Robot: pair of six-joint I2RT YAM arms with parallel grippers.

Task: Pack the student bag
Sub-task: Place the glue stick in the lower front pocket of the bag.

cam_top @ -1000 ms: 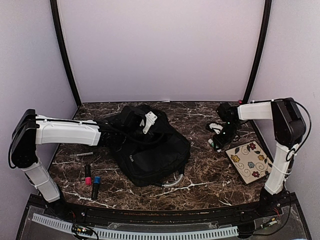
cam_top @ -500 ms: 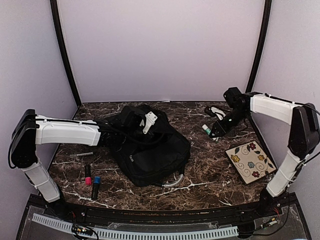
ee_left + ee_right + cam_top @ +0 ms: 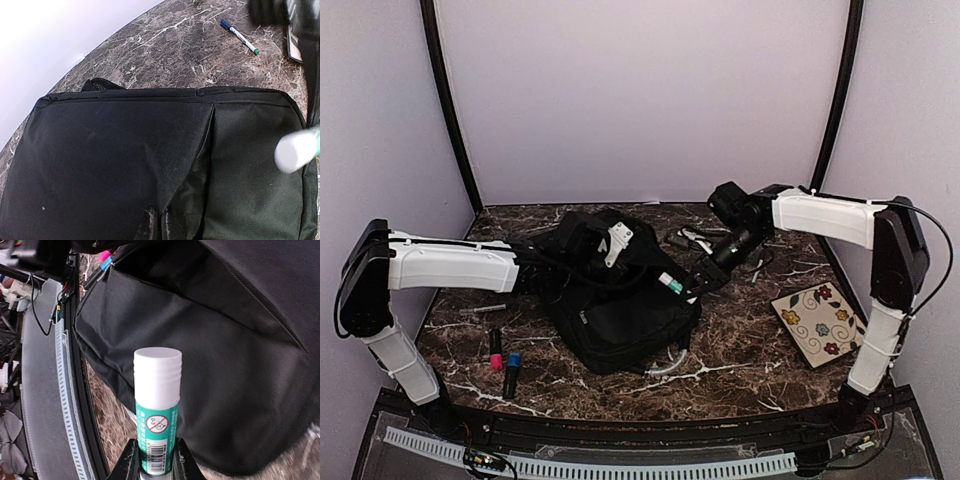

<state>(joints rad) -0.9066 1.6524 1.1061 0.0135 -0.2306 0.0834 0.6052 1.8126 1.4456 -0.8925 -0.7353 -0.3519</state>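
At the middle of the dark marble table (image 3: pixel 750 360) lies the student bag (image 3: pixel 620 300), black, soft and slumped, its longer side running from far left to near right.

Over the bag's far right corner hangs the right gripper (image 3: pixel 703 279). Its fingers (image 3: pixel 131 460) stand only a little apart, pinching the lower end of a glue stick (image 3: pixel 156 410) between them. The stick has a green body with a barcode label and a ribbed white cap, and in the overhead view the cap points toward the bag, the stick (image 3: pixel 670 284) just above the black fabric. Whether it touches the fabric cannot be told. The left wrist view shows the same white cap (image 3: pixel 296 150), blurred, above the bag's right end.

On the bag's far left part sits the left gripper (image 3: pixel 592 250), its arm reaching in from the left. Its fingers (image 3: pixel 148 227) are pressed together at the bottom edge of the wrist view, and the bag's fabric (image 3: pixel 125 160) draws up in creases that meet between them, so they appear to nip a fold of the bag.

Left of the bag, on the table, lie two dark markers, one pink-capped (image 3: pixel 495 350) and one blue-capped (image 3: pixel 511 373). To the right of the bag lies a white pen (image 3: pixel 240 36) with a blue cap. Well to the right of the bag lies a flower-printed square (image 3: pixel 820 322).
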